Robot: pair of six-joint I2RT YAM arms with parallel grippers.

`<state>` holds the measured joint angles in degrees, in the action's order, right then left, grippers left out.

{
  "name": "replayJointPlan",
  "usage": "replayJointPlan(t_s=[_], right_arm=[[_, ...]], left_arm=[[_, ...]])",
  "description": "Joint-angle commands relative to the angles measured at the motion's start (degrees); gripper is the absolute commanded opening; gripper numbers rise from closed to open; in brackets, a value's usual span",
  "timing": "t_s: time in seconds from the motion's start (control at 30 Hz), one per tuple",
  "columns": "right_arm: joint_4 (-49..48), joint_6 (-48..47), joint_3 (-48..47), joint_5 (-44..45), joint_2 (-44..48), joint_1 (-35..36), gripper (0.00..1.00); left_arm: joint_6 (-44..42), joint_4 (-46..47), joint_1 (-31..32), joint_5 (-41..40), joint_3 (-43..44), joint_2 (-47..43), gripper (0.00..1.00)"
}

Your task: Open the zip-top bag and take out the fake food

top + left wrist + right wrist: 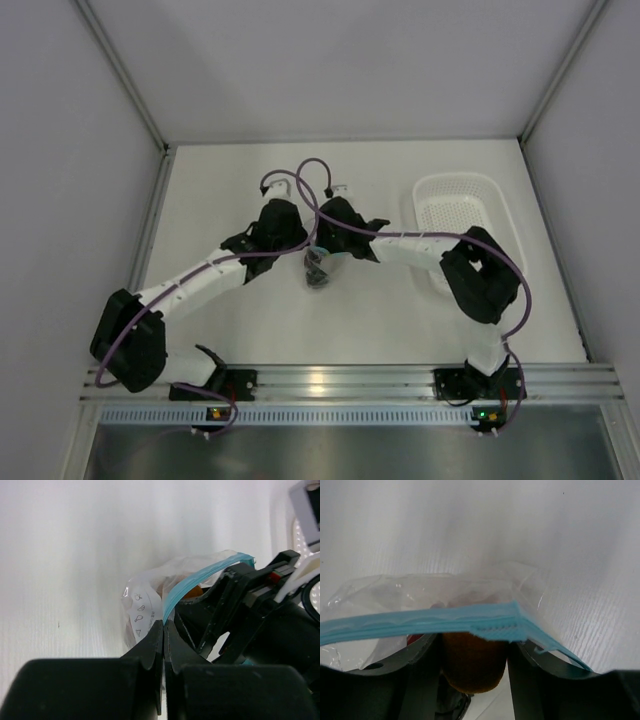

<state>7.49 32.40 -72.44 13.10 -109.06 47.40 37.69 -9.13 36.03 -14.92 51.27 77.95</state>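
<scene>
There were one zip-top bag (420, 587), one white perforated basket (457, 182) and two arms, the left arm (190, 285) and the right arm (410, 245). Only one orange-brown fake food piece (472, 667) showed clearly; any others could not be counted.

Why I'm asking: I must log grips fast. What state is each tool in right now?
Left tool: closed, pinching the edge of the bag.
Right tool: closed on the orange toy piece, it seems.
</scene>
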Motion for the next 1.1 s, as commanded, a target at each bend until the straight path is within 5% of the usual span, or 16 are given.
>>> replayJointPlan(t_s=[0.0, 0.47, 1.07], right_arm=[[4.1, -2.9, -3.1, 0.8, 5.1, 1.1, 0.37], [11.3, -7.9, -4.9, -2.6, 16.1, 1.1, 0.38], [0.8, -6.0, 5.4, -28.2, 28.3, -4.4, 0.34]], left_arm=[[-8.3, -0.4, -0.2, 4.0, 4.5, -2.8, 0.0], [-10.7, -2.1, -0.1, 3.8, 3.4, -4.3, 0.0], [-7.0, -2.2, -0.2, 3.1, 2.0, -1.7, 0.0]])
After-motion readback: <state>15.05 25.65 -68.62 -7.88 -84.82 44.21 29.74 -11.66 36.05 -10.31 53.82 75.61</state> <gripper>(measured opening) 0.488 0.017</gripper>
